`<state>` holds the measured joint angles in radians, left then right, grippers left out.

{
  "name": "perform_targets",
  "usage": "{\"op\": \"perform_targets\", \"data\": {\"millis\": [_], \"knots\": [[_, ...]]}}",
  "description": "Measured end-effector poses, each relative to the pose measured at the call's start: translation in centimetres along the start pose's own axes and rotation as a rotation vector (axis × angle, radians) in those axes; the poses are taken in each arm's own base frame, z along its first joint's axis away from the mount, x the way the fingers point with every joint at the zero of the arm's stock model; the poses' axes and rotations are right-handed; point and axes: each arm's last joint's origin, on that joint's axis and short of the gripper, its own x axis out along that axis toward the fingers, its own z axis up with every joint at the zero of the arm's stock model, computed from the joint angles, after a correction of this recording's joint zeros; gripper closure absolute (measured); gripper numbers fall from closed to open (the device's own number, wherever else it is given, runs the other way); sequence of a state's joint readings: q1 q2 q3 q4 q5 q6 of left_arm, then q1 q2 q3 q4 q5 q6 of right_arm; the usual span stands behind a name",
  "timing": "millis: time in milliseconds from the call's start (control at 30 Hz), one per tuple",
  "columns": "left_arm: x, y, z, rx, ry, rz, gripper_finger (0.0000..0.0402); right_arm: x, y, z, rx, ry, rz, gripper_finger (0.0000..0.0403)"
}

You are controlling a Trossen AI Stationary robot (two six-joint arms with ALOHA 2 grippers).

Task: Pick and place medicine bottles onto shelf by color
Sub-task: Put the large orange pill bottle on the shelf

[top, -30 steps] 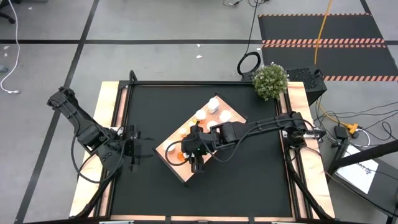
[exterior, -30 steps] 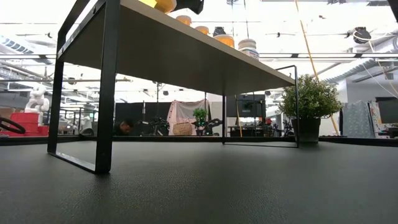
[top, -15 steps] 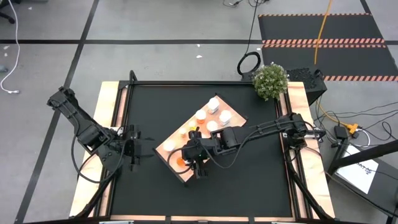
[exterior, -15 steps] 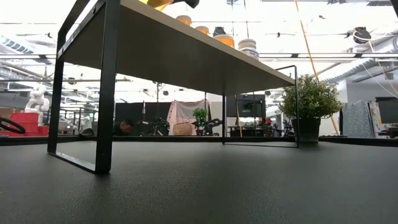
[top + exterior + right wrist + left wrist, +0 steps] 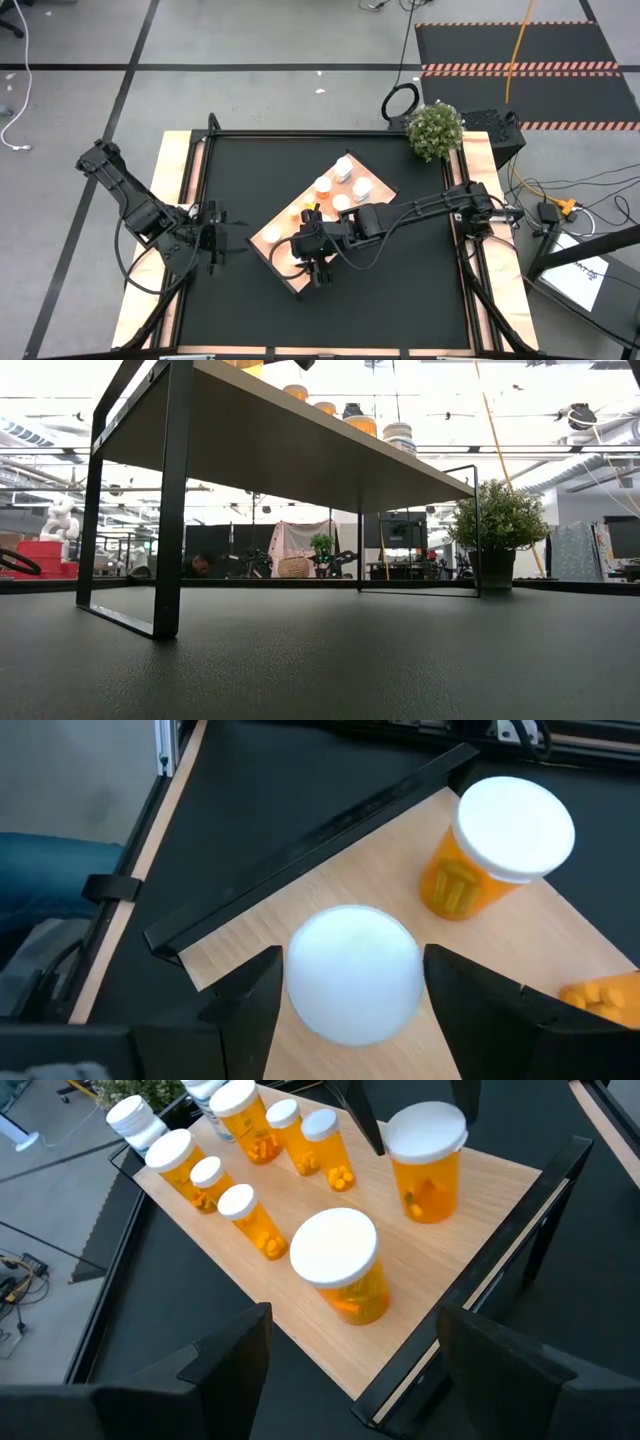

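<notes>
The shelf (image 5: 300, 283) stands slantwise mid-table on thin black legs (image 5: 165, 510). Several orange medicine bottles with white caps (image 5: 265, 1125) stand on it. All-white ones (image 5: 345, 170) stand at its far end. My right gripper (image 5: 305, 250) is over the shelf's near-left end. It is open, with one finger on each side of the white cap of an orange bottle (image 5: 352, 975) (image 5: 428, 1160), a narrow gap showing. That bottle stands upright on the board, and another orange one (image 5: 338, 1265) stands close by. My left gripper (image 5: 228, 240) waits open, left of the shelf.
A potted plant (image 5: 435, 130) stands at the table's far right corner. The shelf's black frame edge (image 5: 300, 830) runs close beside the bottle under my right gripper. Black mat (image 5: 410, 290) lies bare around the shelf, with room underneath it (image 5: 300, 600).
In the low view, the orange bottle under my right gripper has gone from tilted to standing flat on the shelf's near end. My right gripper has shifted slightly toward the table's near side over that end. My left arm has kept still.
</notes>
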<state>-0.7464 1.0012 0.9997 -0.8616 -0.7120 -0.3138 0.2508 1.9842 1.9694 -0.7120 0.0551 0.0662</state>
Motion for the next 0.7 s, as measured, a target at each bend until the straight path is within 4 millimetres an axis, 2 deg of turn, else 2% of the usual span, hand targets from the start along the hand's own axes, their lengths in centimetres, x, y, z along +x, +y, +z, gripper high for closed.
{"op": "perform_targets", "data": {"millis": [300,500,700], "knots": [[0.0,0.0,0.0,0.000,0.000,0.000,0.0121,0.0,0.0,0.4,-0.007,-0.037,-0.001,0.0165],[0.0,0.0,0.0,0.000,0.000,0.000,0.0121,0.0,0.1,0.7,-0.028,-0.075,-0.065,0.0165],[0.0,0.0,0.0,0.000,0.000,0.000,0.0121,-1.6,1.5,1.1,-0.024,-0.119,-0.060,0.0165]]}}
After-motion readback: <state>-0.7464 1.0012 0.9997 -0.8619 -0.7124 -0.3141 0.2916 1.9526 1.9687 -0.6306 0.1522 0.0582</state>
